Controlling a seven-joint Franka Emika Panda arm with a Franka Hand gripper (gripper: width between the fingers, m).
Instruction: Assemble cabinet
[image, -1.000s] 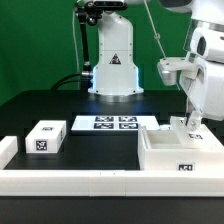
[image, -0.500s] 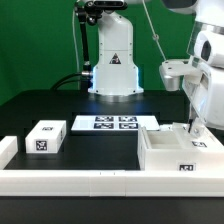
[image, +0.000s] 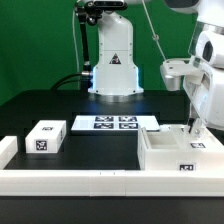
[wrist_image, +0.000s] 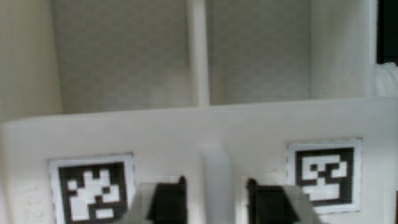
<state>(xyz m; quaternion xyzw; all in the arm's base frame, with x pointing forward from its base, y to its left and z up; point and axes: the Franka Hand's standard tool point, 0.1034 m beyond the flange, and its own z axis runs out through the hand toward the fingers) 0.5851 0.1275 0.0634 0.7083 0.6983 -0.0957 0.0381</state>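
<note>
The cabinet (image: 178, 152) is a large white open box with tags on its faces, at the exterior view's front right. My gripper (image: 196, 127) hangs over its far right corner, fingers pointing down. In the wrist view the gripper (wrist_image: 219, 200) shows two dark fingertips (wrist_image: 169, 202) standing apart, over a white panel with a tag on each side. A thin pale piece shows between them; it seems to be gripped. Beyond the panel lie the cabinet's inner compartments (wrist_image: 134, 60).
A small white tagged block (image: 45, 137) lies at the exterior view's left. The marker board (image: 114, 123) lies mid-table in front of the robot base (image: 113, 60). A low white rail (image: 70, 180) runs along the front, with a raised end (image: 7, 148) at the left.
My gripper has shifted slightly toward the exterior view's right over the cabinet's far corner. The cabinet and the small block have not moved.
</note>
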